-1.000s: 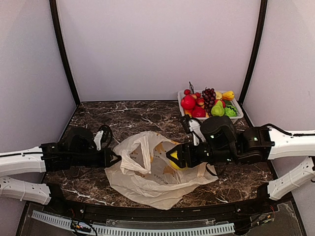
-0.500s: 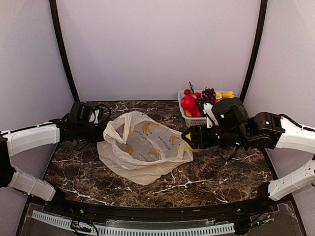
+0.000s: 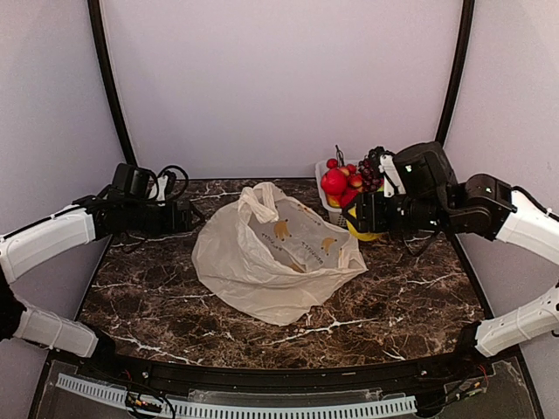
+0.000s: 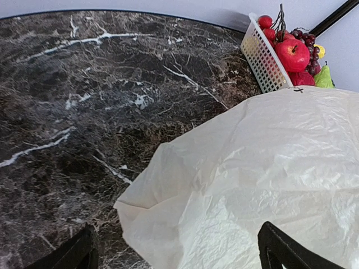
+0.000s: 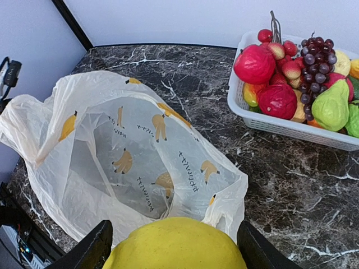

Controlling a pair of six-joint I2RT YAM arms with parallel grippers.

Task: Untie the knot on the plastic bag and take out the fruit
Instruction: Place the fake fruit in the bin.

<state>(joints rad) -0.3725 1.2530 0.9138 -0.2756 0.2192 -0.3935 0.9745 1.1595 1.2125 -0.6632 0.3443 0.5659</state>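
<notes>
Gaping plastic bag [image 5: 140, 157], lettering [image 5: 188, 168] illegible

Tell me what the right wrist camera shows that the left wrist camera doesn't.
Only the right wrist view shows the yellow fruit gripped between the right fingers, and the open mouth of the bag with banana prints inside. Only the left wrist view shows the left fingers, spread wide with nothing between them, and the bag's plain outer side. Both show the bag, the marble table, and the white basket holding red fruit and grapes.
</notes>
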